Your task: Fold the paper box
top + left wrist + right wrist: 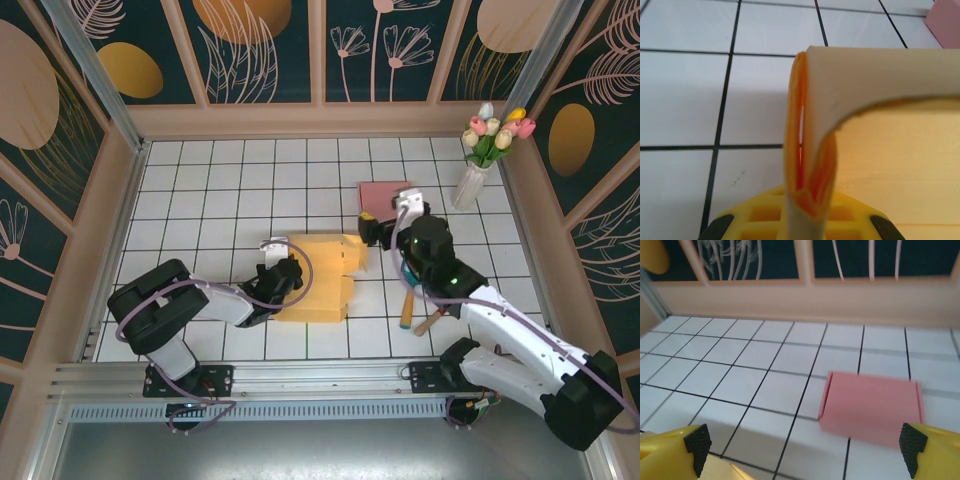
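The yellow paper box [322, 278] lies half folded in the middle of the tiled table. My left gripper [284, 272] is at the box's left edge, shut on an upright folded flap. In the left wrist view that flap [807, 150] rises curled from between the yellow fingers, my left gripper [805, 217] pinching it, with the box's flat panel [900, 165] to the right. My right gripper [371, 229] hovers over the box's far right corner, open and holding nothing. Seen from the right wrist, my right gripper [805, 450] spreads wide, with a corner of the box [715, 472] below it.
A closed pink box [385, 192] [872, 407] lies just beyond my right gripper. A vase of tulips [472, 180] stands at the far right. Wooden-handled tools [410, 305] lie under the right arm. Low walls ring the table.
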Controlling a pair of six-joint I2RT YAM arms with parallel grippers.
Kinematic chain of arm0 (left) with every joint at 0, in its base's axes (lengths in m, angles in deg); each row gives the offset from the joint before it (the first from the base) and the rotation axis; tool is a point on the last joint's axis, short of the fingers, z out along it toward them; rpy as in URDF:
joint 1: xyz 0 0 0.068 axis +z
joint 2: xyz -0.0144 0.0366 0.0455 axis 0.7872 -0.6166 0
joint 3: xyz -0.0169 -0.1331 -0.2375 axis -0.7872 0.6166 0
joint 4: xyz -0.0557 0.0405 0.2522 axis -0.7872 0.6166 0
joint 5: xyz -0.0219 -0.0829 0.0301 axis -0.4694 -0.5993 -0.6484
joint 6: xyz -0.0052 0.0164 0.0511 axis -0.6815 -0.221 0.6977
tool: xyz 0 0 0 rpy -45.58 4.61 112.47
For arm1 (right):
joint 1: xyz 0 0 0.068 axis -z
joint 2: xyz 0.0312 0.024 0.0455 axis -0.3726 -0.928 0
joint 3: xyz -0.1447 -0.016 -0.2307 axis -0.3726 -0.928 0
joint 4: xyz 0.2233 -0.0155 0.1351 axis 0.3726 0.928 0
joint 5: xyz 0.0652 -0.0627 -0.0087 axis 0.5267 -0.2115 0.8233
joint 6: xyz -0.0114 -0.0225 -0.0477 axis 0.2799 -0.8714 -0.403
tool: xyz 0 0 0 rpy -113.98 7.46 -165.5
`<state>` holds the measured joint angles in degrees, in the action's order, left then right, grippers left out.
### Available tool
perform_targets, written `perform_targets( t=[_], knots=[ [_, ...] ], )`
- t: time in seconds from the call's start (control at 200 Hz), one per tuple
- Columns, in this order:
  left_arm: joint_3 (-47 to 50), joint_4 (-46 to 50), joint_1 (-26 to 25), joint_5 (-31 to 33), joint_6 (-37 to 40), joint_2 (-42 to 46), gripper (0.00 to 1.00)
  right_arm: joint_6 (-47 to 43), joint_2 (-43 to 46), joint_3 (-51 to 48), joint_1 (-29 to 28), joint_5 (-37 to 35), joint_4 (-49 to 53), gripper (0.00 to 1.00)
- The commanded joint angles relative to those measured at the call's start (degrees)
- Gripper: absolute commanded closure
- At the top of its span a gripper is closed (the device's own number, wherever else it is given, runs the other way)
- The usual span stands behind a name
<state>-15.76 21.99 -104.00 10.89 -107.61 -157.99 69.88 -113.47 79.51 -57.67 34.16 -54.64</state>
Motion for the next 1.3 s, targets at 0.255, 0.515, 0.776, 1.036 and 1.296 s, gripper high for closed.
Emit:
perform_targets(
  t=[0.255,0.515,0.776,1.036,1.296],
  knots=[
    [-1.41,5.99,0.31,-2.57,-5.49,0.04,0.95,22.4,-2.94,-2.93,-11.38,1.42,-4.72,0.03],
    [1.24,4.06,0.32,-1.21,-6.47,1.38,0.96,25.26,-13.74,-3.05,-14.39,1.57,-13.62,0.03],
    [1.71,2.65,0.35,-1.17,-6.39,1.01,0.96,24.79,-16.67,-2.58,-14.57,-0.55,-15.28,0.03],
    [0.98,2.18,0.33,-1.18,-6.39,-1.11,0.97,22.29,-14.62,-2.43,-14.46,-4.34,-13.56,0.03],
    [0.71,1.73,0.28,-2.22,-6.37,-1.5,0.97,20.81,-16.64,-1.18,-13.43,-6.27,-12.62,0.02]
  ],
)
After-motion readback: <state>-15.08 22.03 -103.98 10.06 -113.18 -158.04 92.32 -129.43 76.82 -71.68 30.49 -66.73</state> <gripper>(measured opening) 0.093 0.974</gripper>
